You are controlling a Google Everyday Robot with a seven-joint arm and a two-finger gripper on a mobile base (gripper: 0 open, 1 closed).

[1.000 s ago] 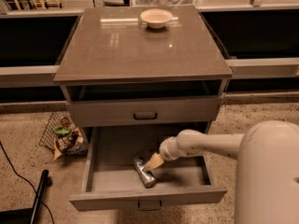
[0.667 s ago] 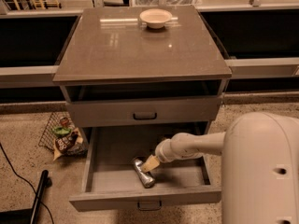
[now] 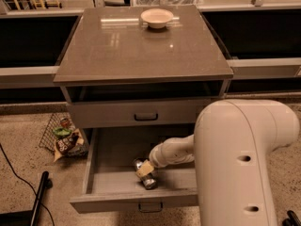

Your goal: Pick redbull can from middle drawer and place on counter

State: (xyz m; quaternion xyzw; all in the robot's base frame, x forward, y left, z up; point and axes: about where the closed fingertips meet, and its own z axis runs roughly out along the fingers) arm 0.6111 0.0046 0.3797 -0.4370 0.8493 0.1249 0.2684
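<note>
The middle drawer [image 3: 136, 203] is pulled open below the shut upper drawer. The redbull can [image 3: 149, 181], slim and silvery, lies on its side on the drawer floor near the front wall. My gripper [image 3: 145, 168] reaches down into the drawer from the right and sits right on the can, with a beige part covering the can's middle. The can rests on the drawer floor. The counter [image 3: 141, 51] is the glossy grey-brown top of the cabinet. My white arm [image 3: 240, 164] fills the lower right and hides the drawer's right side.
A cream bowl [image 3: 157, 18] stands at the back of the counter. A wire basket [image 3: 63, 136] with snack packets sits on the speckled floor left of the drawer. A black cable and a dark bar [image 3: 37, 199] lie at the lower left.
My arm's white body has swung further left and now covers more of the drawer's right side. The gripper stays at the can, which has not visibly moved.
</note>
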